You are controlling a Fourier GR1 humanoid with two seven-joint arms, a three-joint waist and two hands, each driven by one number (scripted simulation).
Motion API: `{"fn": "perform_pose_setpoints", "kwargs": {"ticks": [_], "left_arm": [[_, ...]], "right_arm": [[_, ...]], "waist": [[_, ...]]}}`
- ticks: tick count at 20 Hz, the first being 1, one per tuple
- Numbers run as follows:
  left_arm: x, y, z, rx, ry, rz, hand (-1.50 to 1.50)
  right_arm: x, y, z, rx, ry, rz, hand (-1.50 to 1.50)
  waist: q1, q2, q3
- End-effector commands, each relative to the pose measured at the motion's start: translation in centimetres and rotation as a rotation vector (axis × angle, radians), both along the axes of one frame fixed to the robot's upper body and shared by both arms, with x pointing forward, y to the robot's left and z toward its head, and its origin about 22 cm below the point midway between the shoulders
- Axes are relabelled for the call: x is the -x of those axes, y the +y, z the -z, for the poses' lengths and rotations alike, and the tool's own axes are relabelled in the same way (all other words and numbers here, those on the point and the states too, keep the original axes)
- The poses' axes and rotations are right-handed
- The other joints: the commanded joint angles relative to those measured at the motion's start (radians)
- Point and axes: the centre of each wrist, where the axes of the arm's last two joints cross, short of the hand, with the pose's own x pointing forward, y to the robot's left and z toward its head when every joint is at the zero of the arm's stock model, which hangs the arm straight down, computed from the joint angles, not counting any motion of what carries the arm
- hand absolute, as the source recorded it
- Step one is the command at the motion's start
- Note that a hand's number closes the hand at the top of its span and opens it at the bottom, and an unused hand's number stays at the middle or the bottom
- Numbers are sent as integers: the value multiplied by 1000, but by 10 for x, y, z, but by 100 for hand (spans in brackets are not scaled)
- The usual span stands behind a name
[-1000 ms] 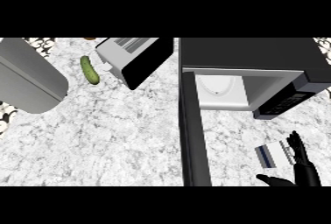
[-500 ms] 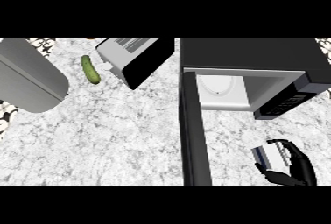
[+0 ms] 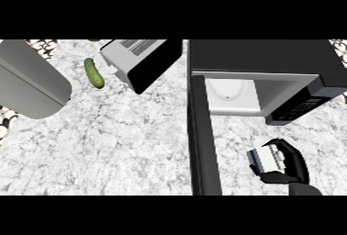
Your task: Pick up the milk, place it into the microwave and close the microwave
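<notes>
Fingers (image 3: 288, 149) first: black, curled over the top and far side of the milk (image 3: 266, 158), thumb wrapping in from below, so the right hand (image 3: 291, 163) is closed round the carton. The carton itself shows as a small grey-and-white box peeking out on the hand's left, sitting low on the counter (image 3: 136, 137) in front of the microwave (image 3: 261, 57) and just right of its open door (image 3: 203, 137), which swings out toward us as a long dark bar.

By my read, we're at the grasp stage of the pick-up; whether the carton has left the marble yet I can't tell. What comes next looks like a lift, then a carry up and slightly left into the lit white cavity (image 3: 230, 94), keeping clear of that door edge on the way. Only after a release does the door need closing.

Containers now: the cavity holds nothing but its pale turntable (no food in there that I can see). Top left, a toaster-like appliance (image 3: 139, 59) lies tilted, a green cucumber (image 3: 93, 72) beside it, and a big grey rounded slab (image 3: 27, 80) fills the far left. The left hand doesn't appear at all.
</notes>
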Motion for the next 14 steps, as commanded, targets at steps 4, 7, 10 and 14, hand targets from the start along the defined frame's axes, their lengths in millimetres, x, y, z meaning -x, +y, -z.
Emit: {"fn": "perform_pose_setpoints", "kwargs": {"ticks": [4, 7, 10, 14], "left_arm": [[-3, -1, -20, 68, -114, 13, -150], [0, 0, -28, 53, -109, 11, -150], [9, -10, -37, 40, -83, 8, -150], [3, -2, -28, 61, -79, 15, -150]], "right_arm": [[-20, 36, -1, -84, -121, -146, 150], [-36, 30, -13, -25, -132, -143, 150], [-52, 45, -20, -5, -154, -145, 150], [-83, 41, -45, 6, -189, -141, 150]], "waist": [[-13, 0, 1], [-15, -1, 0], [-7, -4, 0], [-12, -2, 0]]}}
